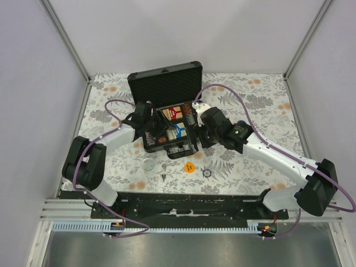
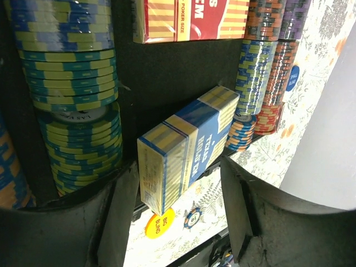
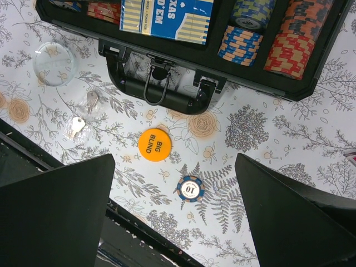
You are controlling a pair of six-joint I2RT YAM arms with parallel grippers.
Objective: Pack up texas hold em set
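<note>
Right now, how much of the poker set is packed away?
Done: chip rows and red deck sit in the case. Blue deck lies in the case too, near the open left jaws. Left: orange Big Blind button, 10 chip, clear disc, keys on the table; lid open.

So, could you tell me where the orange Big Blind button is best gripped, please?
Probably by its rim, from straight above: the orange Big Blind button lies flat on the table, so only its opposite edges offer purchase. The open right end effector hangs above it.
</note>
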